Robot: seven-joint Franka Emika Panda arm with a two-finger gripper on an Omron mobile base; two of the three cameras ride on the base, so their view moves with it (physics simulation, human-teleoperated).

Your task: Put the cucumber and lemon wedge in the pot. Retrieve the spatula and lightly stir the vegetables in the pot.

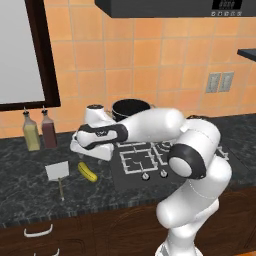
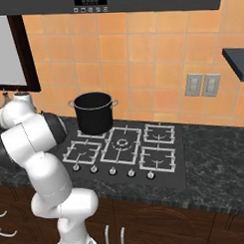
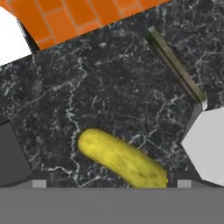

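1. Hood control panel (image 2: 90,0): small display with pale digits, too small and blurred to read; row of tiny round button marks beneath, unlabelled.
2. Two glass bottles (image 1: 40,131): no legible labels.
3. Wall outlets (image 2: 203,85): no markings.
4. Legible text elsewhere: none.

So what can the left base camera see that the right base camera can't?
The left base view adds the spatula, the cucumber beside it on the counter, and two glass bottles by the wall. The right base view adds the right-hand burners, with no arm in front of them. Both have the black pot at the back of the stove and the wall sockets.
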